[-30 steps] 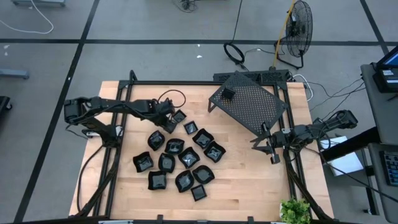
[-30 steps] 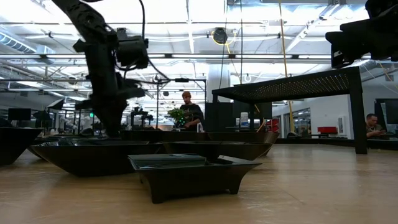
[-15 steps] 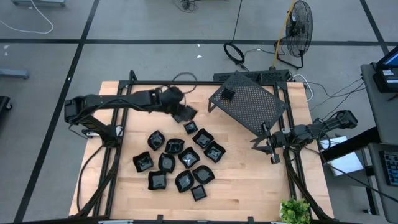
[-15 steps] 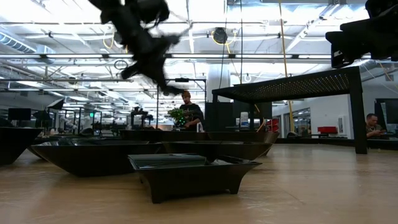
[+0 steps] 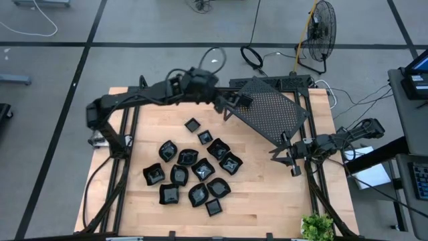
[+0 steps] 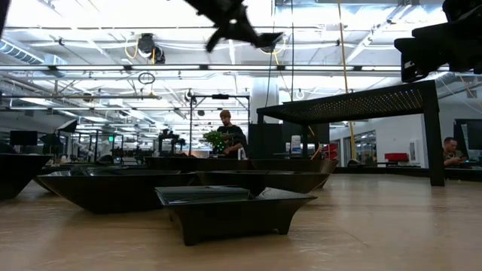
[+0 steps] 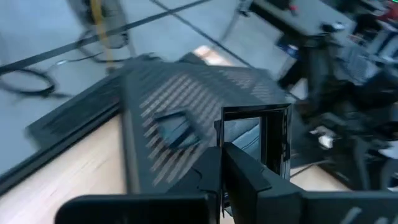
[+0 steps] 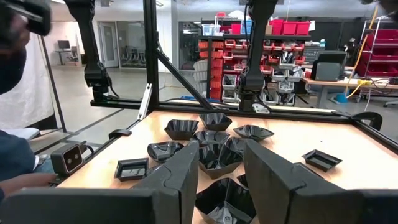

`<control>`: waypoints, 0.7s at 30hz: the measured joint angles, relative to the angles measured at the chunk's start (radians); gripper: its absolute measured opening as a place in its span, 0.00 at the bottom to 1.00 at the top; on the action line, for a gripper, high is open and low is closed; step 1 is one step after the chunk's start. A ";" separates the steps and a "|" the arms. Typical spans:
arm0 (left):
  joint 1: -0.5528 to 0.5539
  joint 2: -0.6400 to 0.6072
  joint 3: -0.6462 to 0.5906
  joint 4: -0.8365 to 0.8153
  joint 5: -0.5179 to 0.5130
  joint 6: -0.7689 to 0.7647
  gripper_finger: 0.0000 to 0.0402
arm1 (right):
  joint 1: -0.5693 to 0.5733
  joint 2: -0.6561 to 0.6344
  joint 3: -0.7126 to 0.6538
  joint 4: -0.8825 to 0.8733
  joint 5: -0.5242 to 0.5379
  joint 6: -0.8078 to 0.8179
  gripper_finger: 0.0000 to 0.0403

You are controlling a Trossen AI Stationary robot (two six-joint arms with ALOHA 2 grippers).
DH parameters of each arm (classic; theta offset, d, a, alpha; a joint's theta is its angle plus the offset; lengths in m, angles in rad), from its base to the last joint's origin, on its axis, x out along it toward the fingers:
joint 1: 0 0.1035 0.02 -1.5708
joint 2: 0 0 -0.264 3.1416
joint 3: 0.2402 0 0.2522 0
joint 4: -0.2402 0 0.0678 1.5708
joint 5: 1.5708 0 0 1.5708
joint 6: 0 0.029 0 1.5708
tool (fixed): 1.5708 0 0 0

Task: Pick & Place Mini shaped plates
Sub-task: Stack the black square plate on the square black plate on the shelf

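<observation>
Left gripper (image 5: 227, 102) is up off the table at the near-left corner of the rack, its fingers (image 7: 249, 180) pinched tight on a small square plate (image 7: 256, 140) that stands on edge between them. In the overhead view that plate (image 5: 230, 104) shows just at the rack's edge.

Largest thing here is the wooden table (image 5: 267, 194), and on its far right part stands the black perforated rack (image 5: 267, 114), turned at an angle. One small dark dish (image 5: 245, 102) already sits on the rack's top, near the corner the left arm has reached.

A cluster of glossy black mini plates (image 5: 194, 171) lies on the table's middle, close together, some touching. Two small square ones (image 5: 192, 124) lie apart from the cluster, toward the rack.

Right gripper (image 5: 292, 161) waits raised at the table's right edge, just beside the rack's near corner, fingers (image 8: 186, 168) parted with nothing between them.
</observation>
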 joint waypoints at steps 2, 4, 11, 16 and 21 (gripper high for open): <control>0.007 0.068 0.088 -0.012 0.043 0.027 0.02 | 0.000 0.000 0.000 0.000 0.000 0.000 0.28; 0.015 0.135 0.160 -0.012 0.060 0.035 0.01 | 0.000 0.000 0.000 0.000 0.000 0.000 0.28; 0.047 0.284 0.242 -0.021 0.060 0.044 0.05 | 0.000 0.000 0.000 0.000 0.000 0.000 0.28; 0.062 0.315 0.242 -0.018 0.059 0.042 0.02 | 0.000 0.000 0.000 0.000 0.000 0.000 0.28; 0.062 0.313 0.222 -0.004 0.021 0.034 0.07 | 0.000 0.000 0.000 0.000 0.000 0.000 0.28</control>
